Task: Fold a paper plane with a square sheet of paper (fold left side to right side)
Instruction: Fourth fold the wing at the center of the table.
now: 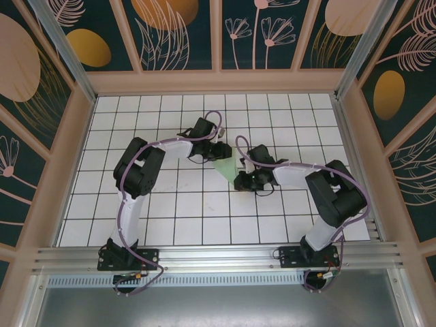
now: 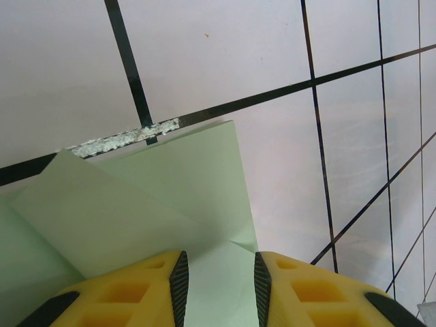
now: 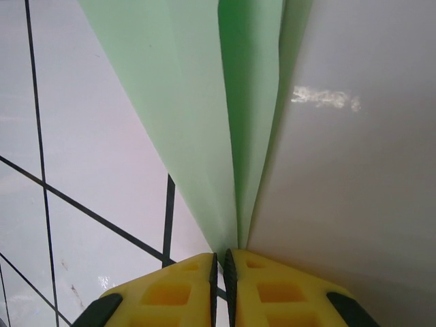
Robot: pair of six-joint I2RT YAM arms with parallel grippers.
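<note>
The pale green sheet of paper (image 1: 225, 165) lies mid-table between both grippers, folded into a shape that narrows toward the right arm. My left gripper (image 1: 221, 152) is at its wide far end. In the left wrist view, the left gripper (image 2: 220, 289) stands open just over the paper (image 2: 170, 191), where overlapping folded layers show. My right gripper (image 1: 240, 179) is at the narrow near end. In the right wrist view, the right gripper (image 3: 221, 264) is shut on the paper (image 3: 191, 102), pinching the point where its creased flaps meet.
White grid tiles (image 1: 204, 211) cover the table. Wooden-framed patterned walls (image 1: 82, 116) close in the left, back and right. An aluminium rail (image 1: 218, 255) with both arm bases runs along the near edge. A grid line is worn beside the paper (image 2: 126, 136).
</note>
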